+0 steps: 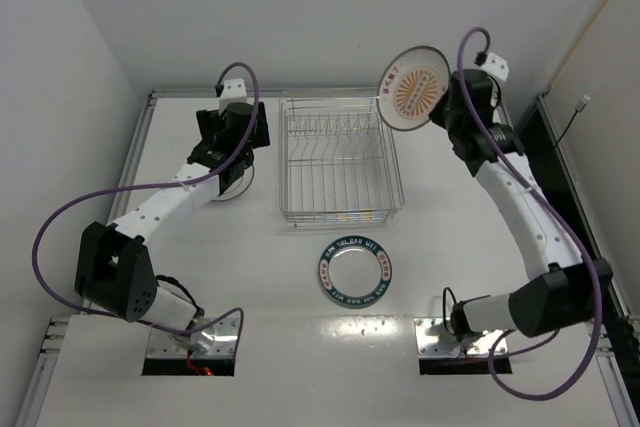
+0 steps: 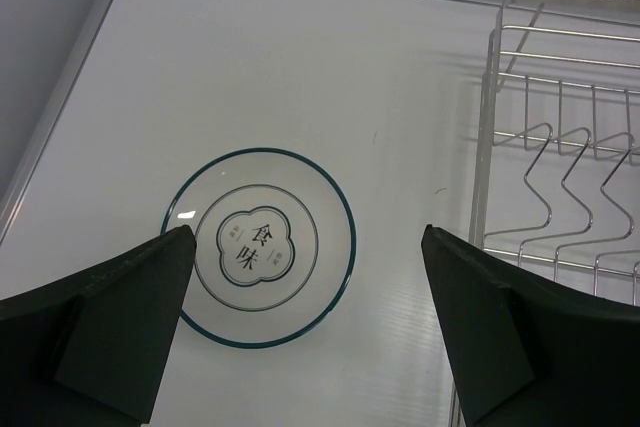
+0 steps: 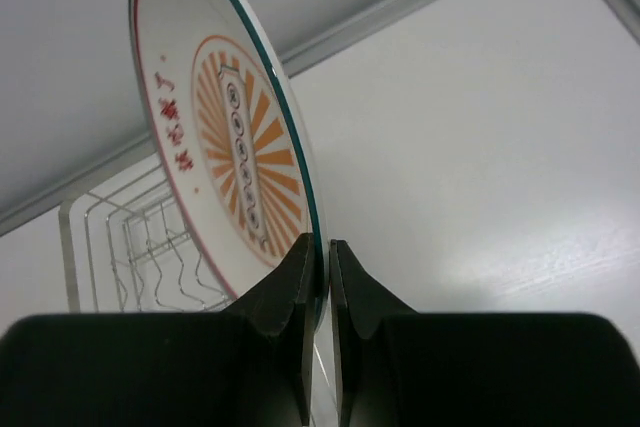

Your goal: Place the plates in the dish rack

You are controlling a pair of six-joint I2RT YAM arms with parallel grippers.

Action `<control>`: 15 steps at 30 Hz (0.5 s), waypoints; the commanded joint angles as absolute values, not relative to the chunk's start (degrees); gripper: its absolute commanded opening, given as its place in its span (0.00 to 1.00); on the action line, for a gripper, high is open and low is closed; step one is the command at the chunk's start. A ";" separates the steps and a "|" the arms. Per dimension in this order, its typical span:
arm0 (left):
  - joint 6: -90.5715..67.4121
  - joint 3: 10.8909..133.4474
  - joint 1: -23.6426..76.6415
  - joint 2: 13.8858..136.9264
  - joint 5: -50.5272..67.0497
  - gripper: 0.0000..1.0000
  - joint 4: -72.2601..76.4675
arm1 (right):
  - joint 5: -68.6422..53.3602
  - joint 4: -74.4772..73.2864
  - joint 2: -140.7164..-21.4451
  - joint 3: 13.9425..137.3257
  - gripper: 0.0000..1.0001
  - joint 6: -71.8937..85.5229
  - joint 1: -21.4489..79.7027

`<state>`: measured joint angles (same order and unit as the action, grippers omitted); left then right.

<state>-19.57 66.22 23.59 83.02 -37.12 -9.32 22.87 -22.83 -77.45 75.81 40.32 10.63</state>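
Plate (image 3: pixel 235 137) is hanging upright, pinched in your right tool (image 3: pixel 322 252) (left tool (image 2: pixel 306 237) is gaping, empty); be lowering it edge-first between dish rack (image 1: pixel 340 147) prongs.

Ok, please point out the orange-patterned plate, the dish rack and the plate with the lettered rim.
orange-patterned plate (image 1: pixel 417 87), top external view, its orange centre.
dish rack (image 1: pixel 340 172), top external view, its wire floor.
lettered-rim plate (image 1: pixel 355 270), top external view, its white centre.

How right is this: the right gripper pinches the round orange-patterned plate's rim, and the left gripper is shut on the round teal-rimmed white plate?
Partly: the left wrist view shows the left gripper open above the round teal-rimmed white plate. The right gripper does pinch the rim of the round orange-patterned plate.
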 commanded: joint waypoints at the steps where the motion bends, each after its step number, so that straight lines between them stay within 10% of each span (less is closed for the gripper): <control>1: -19.78 66.27 24.08 81.39 -37.97 0.95 -7.12 | 38.20 -22.85 -84.36 83.04 0.00 33.67 14.93; 15: -19.25 66.27 24.08 81.39 -39.02 0.95 -6.59 | 55.54 -20.48 -103.79 92.72 0.00 20.76 26.01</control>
<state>-19.55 66.22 23.59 83.02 -37.74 -9.28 48.75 -23.59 -102.83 88.64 25.93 24.40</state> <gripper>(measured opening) 0.955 0.050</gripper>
